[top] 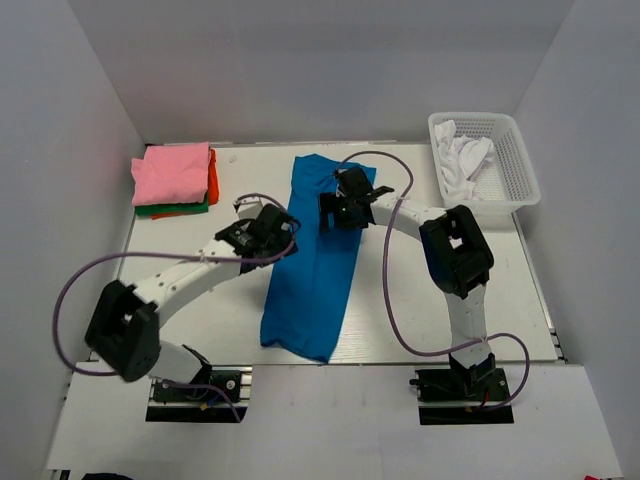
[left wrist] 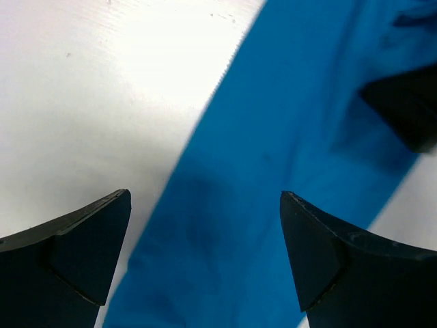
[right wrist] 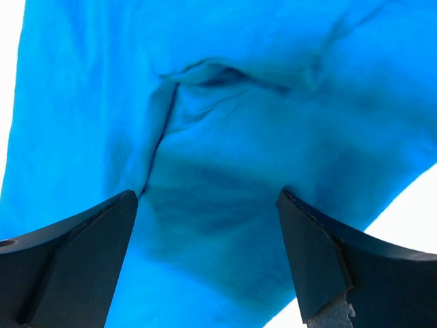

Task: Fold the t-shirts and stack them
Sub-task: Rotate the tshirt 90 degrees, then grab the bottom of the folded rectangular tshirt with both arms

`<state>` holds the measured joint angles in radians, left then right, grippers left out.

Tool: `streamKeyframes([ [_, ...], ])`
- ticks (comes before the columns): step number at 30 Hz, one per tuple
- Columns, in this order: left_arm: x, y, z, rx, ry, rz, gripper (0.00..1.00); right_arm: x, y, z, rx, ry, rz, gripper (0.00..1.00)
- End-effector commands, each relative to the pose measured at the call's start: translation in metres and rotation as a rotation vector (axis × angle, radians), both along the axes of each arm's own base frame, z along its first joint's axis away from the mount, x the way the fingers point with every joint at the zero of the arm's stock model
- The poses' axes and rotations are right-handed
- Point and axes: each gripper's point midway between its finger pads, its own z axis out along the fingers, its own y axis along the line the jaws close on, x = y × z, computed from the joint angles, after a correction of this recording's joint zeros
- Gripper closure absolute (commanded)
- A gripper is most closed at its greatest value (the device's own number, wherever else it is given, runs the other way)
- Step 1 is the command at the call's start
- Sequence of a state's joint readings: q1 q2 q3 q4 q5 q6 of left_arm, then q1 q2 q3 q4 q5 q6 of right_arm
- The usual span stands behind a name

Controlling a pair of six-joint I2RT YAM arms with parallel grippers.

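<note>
A bright blue t-shirt (top: pixel 315 265) lies on the white table as a long narrow strip, running from the back centre toward the front. My left gripper (top: pixel 272 226) hovers at the strip's left edge, jaws wide open over blue cloth (left wrist: pixel 273 171) and bare table. My right gripper (top: pixel 340 210) stands open above the upper part of the strip, where a crease (right wrist: pixel 164 130) runs through the blue cloth (right wrist: pixel 225 191). Neither holds anything. A folded pile sits at the back left: a pink t-shirt (top: pixel 172 172) on top of an orange one (top: pixel 213 180) and a green one (top: pixel 172 211).
A white plastic mesh basket (top: pixel 515 165) stands at the back right with white t-shirts (top: pixel 462 165) crumpled inside. White walls close in the table on three sides. Purple cables loop off both arms above the table.
</note>
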<state>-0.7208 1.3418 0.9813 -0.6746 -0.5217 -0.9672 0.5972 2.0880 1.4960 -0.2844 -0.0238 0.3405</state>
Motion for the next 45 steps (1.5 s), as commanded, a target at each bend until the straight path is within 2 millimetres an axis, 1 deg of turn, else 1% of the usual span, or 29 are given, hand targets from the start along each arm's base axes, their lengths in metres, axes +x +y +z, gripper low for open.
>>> streamKeyframes([
  [1, 0.039, -0.015, 0.006, -0.092, 0.031, -0.128, 0.00, 0.016, -0.027, -0.025, -0.063, 0.035, -0.108, 0.10],
  [2, 0.044, -0.016, 0.003, -0.098, 0.050, -0.143, 0.00, 0.026, -0.030, -0.022, -0.052, 0.025, -0.124, 0.10],
  [3, 0.054, -0.020, 0.001, -0.094, 0.045, -0.177, 0.00, 0.024, -0.036, -0.040, -0.075, 0.074, -0.129, 0.10],
  [5, 0.059, -0.024, 0.002, -0.124, 0.052, -0.216, 0.00, 0.050, -0.040, -0.033, -0.063, 0.054, -0.142, 0.10],
  [6, 0.057, -0.029, -0.001, -0.135, 0.064, -0.252, 0.00, 0.054, -0.042, -0.038, -0.072, 0.054, -0.121, 0.10],
  [7, 0.061, -0.027, 0.002, -0.139, 0.055, -0.244, 0.00, 0.068, -0.036, -0.022, -0.028, 0.024, -0.105, 0.10],
  [8, 0.058, -0.028, 0.001, -0.141, 0.071, -0.250, 0.00, 0.073, -0.034, -0.019, -0.026, 0.005, -0.079, 0.10],
  [11, 0.039, -0.019, -0.008, -0.128, 0.109, -0.260, 0.00, 0.088, -0.021, 0.016, 0.012, -0.081, -0.007, 0.10],
  [12, 0.034, -0.016, -0.011, -0.123, 0.121, -0.259, 0.00, 0.086, -0.019, 0.034, 0.024, -0.096, 0.004, 0.10],
  [13, 0.025, -0.018, -0.014, -0.127, 0.134, -0.263, 0.00, 0.082, -0.017, 0.038, 0.028, -0.108, 0.026, 0.10],
  [14, 0.013, -0.013, -0.025, -0.101, 0.163, -0.263, 0.00, 0.077, -0.014, 0.067, 0.057, -0.157, 0.038, 0.10],
  [15, 0.002, -0.018, -0.029, -0.141, 0.194, -0.288, 0.00, 0.046, -0.021, 0.039, 0.049, -0.078, 0.067, 0.10],
  [16, -0.005, -0.024, -0.030, -0.182, 0.196, -0.318, 0.00, 0.045, -0.011, 0.097, 0.133, -0.213, 0.086, 0.10],
  [17, -0.027, -0.030, -0.047, -0.222, 0.256, -0.368, 0.00, 0.035, -0.010, 0.100, 0.160, -0.209, 0.093, 0.10],
  [18, -0.035, -0.034, -0.051, -0.261, 0.272, -0.387, 0.00, 0.003, -0.022, 0.064, 0.131, -0.120, 0.090, 0.10],
  [19, -0.039, -0.046, -0.049, -0.307, 0.253, -0.435, 0.00, -0.005, -0.022, 0.102, 0.180, -0.198, 0.090, 0.10],
  [20, -0.056, -0.048, -0.061, -0.345, 0.308, -0.455, 0.00, -0.015, -0.022, 0.103, 0.209, -0.177, 0.064, 0.10],
  [21, -0.065, -0.053, -0.065, -0.346, 0.323, -0.485, 0.00, -0.038, -0.032, 0.077, 0.194, -0.111, 0.052, 0.10],
  [23, -0.077, -0.049, -0.073, -0.348, 0.358, -0.467, 0.00, -0.082, -0.046, 0.064, 0.216, -0.035, 0.030, 0.10],
  [24, -0.087, -0.051, -0.078, -0.335, 0.384, -0.485, 0.00, -0.093, -0.049, 0.070, 0.227, -0.029, 0.028, 0.10],
  [25, -0.092, -0.051, -0.081, -0.330, 0.394, -0.492, 0.00, -0.121, -0.062, 0.041, 0.195, 0.054, 0.019, 0.10],
  [27, -0.102, -0.056, -0.083, -0.333, 0.400, -0.528, 0.00, -0.150, -0.059, 0.048, 0.252, 0.099, 0.037, 0.10],
  [28, -0.105, -0.056, -0.086, -0.330, 0.404, -0.536, 0.00, -0.177, -0.072, 0.025, 0.219, 0.186, 0.030, 0.10],
  [30, -0.111, -0.058, -0.087, -0.323, 0.416, -0.550, 0.03, -0.195, -0.074, 0.028, 0.239, 0.213, 0.029, 0.10],
  [31, -0.114, -0.060, -0.087, -0.321, 0.418, -0.564, 0.06, -0.212, -0.083, 0.013, 0.223, 0.267, 0.019, 0.10],
  [36, -0.131, -0.050, -0.109, -0.270, 0.485, -0.528, 0.32, -0.256, -0.081, 0.006, 0.286, 0.381, 0.065, 0.10],
  [39, -0.136, -0.045, -0.118, -0.270, 0.495, -0.518, 0.44, -0.262, -0.085, 0.000, 0.282, 0.403, 0.059, 0.10],
  [42, -0.137, -0.043, -0.123, -0.264, 0.502, -0.501, 0.53, -0.268, -0.085, -0.005, 0.287, 0.425, 0.062, 0.16],
  [45, -0.135, -0.040, -0.127, -0.249, 0.501, -0.480, 0.71, -0.269, -0.087, -0.009, 0.282, 0.425, 0.052, 0.24],
])
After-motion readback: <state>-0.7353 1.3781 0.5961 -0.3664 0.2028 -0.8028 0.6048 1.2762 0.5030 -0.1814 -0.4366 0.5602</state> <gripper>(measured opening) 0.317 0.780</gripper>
